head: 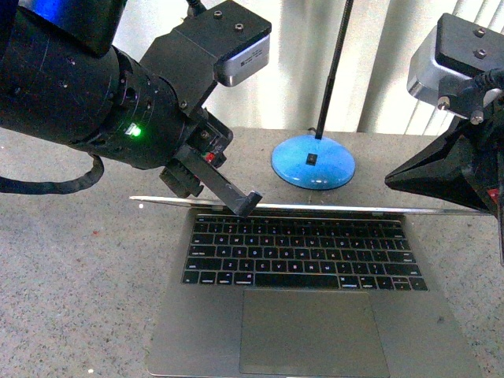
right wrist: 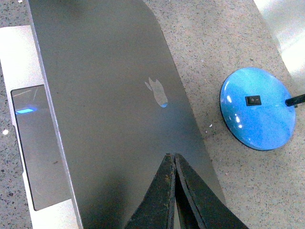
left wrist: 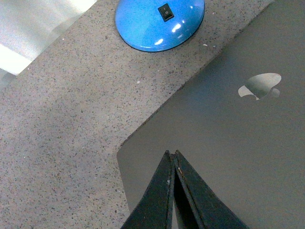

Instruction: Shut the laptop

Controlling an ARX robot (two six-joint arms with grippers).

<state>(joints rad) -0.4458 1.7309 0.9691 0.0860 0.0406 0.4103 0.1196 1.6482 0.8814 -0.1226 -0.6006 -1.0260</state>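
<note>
The grey-silver laptop (head: pixel 191 331) lies open before me, with black keys (head: pixel 303 252) and a large trackpad (head: pixel 311 331). From the front its lid (head: pixel 346 208) shows only as a thin edge above the keyboard. My left gripper (head: pixel 247 204) is shut, its tip at the lid's upper edge near the left corner. The left wrist view shows those shut fingers (left wrist: pixel 171 154) against the lid's outer face (left wrist: pixel 228 143), near the apple logo (left wrist: pixel 259 86). My right gripper (head: pixel 388 181) is shut too, above the lid's right part. Its tips (right wrist: pixel 170 156) lie over the lid's back (right wrist: pixel 109 95).
A blue round lamp base (head: pixel 313 163) with a black switch and a thin black stem (head: pixel 335 71) stands just behind the laptop on the speckled grey table (head: pixel 71 276). Pale curtains (head: pixel 378 63) hang beyond the table's far edge.
</note>
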